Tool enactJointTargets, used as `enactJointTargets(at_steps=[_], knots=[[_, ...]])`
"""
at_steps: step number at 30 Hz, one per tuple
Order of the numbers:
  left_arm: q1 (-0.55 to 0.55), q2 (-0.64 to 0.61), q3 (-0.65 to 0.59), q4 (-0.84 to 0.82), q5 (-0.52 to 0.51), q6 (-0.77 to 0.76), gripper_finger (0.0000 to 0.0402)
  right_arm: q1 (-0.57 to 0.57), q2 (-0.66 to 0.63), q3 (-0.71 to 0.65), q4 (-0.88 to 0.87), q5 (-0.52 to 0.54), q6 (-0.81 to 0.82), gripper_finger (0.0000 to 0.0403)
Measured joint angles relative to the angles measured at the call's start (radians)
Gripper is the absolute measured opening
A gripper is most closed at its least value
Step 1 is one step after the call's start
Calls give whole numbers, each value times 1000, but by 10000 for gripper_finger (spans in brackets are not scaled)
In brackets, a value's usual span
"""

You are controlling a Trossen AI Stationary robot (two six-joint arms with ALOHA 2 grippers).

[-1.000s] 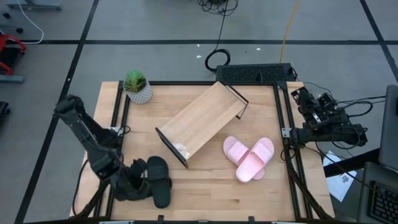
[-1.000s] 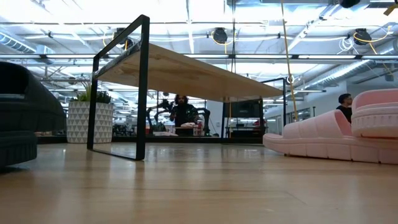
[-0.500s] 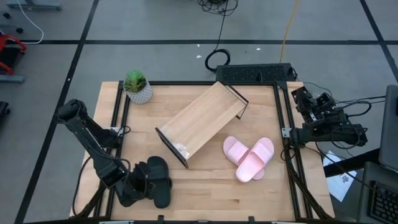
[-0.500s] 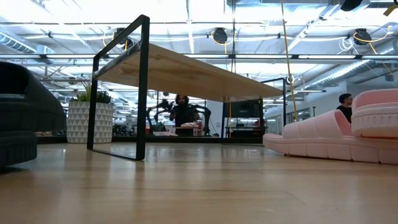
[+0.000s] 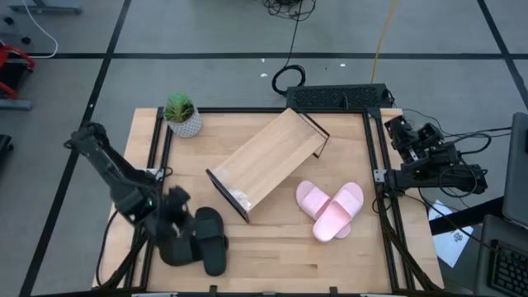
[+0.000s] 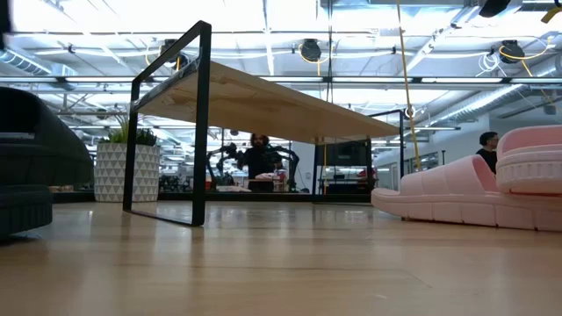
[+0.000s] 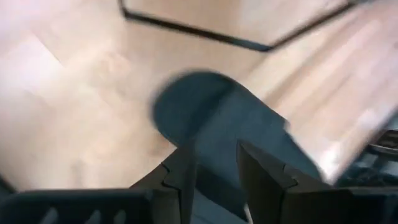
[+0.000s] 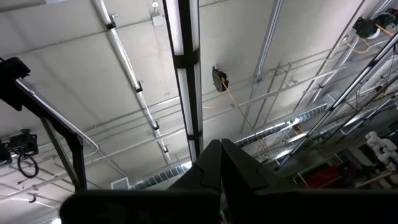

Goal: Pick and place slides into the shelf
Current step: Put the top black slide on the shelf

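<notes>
While the left gripper (image 7: 214, 171) moved empty above a matte black foam slide (image 5: 210, 239) near the light wooden open shelf (image 5: 266, 161), its soft, light body looked best held by the sole edge, and the right gripper (image 8: 217, 163) sat shut, well apart from the shelf.

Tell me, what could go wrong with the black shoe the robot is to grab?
The left gripper is empty above a black slide, which, if gripped near one edge, might tilt or slip out when lifted. The other black slide lies right beside it and could get dragged or knocked. The shelf sits at an angle on the table, so the shoe might bump its dark edge going in.
</notes>
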Motion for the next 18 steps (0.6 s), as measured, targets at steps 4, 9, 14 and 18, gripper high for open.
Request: enactJointTargets(at_steps=[4,9,14,18], knots=[[141,-48,-14,2,46,236,113,0,0,0,-8,0,39,0],[316,-54,-64,93,237,517,113,0,0,0,-11,0,44,0],[414,-60,-147,211,403,701,113,0,0,0,-11,-1,45,0],[462,-79,-231,298,486,748,113,0,0,0,-11,-1,45,0]])
